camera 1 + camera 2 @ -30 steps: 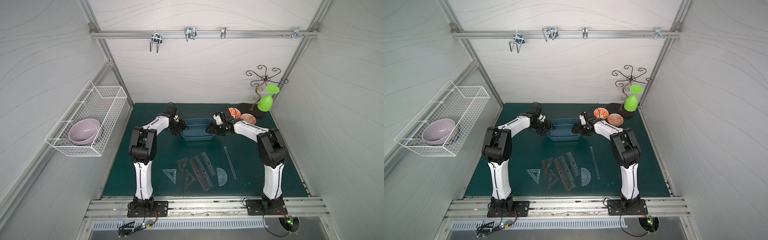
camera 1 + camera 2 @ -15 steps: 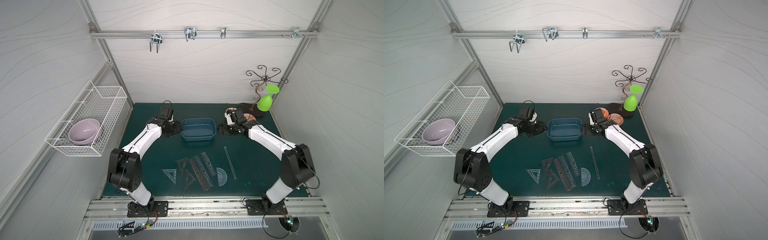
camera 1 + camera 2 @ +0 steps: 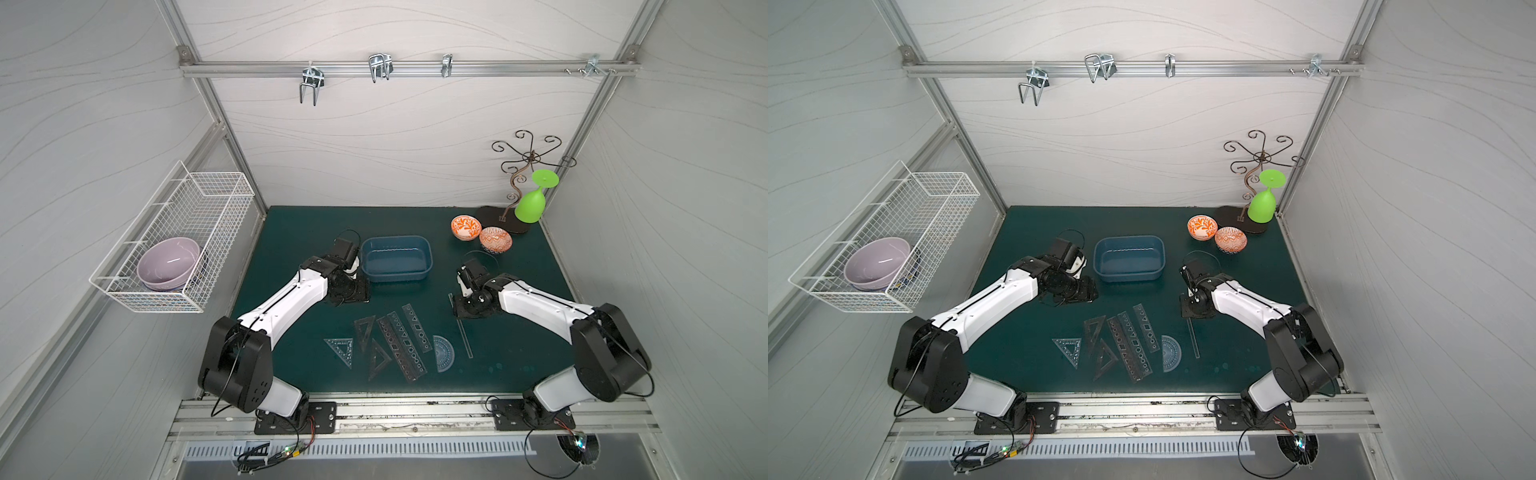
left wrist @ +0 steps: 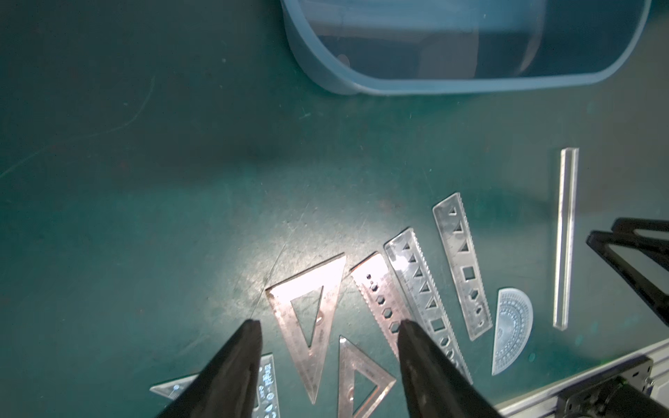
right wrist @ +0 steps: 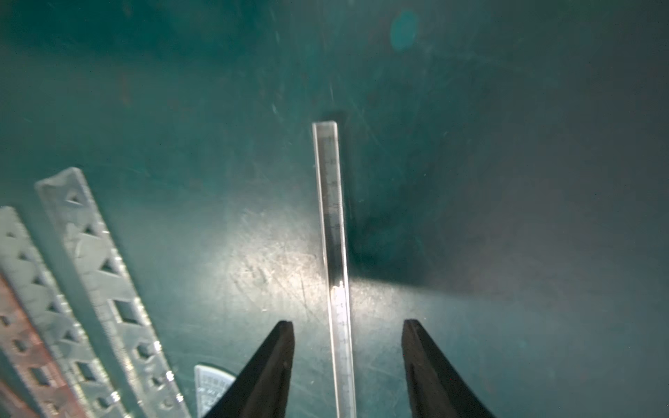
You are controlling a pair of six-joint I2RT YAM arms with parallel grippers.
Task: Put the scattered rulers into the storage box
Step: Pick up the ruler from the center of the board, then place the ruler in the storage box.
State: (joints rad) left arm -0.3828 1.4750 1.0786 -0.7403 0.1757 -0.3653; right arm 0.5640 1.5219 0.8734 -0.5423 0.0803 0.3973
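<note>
I am hovering my right tool (image 5: 347, 321) over the clear straightedge (image 5: 331, 217), and everything is turning on how that strip is lying. Its long axis is running roughly front to back on the tabletop (image 3: 291, 232), in line with my reach, so it is passing lengthways through the gap between my two fingers. The fingers are standing apart, one on each side of its narrow width. I am seeing tabletop on both sides of the strip, so I am gripping nothing yet.

In a top view this straightedge (image 3: 466, 338) is lying at the right-hand edge of the scattered rulers, just beside my right arm and well apart from my left. I am judging it to be the right arm's piece.

The storage box (image 3: 396, 276) is sitting empty, further back and to my left of the strip, so the carry should be going that way.

My left tool (image 4: 328, 321) is also gaping empty, pointing toward the smoky triangle (image 4: 284, 307) nearer its own side
</note>
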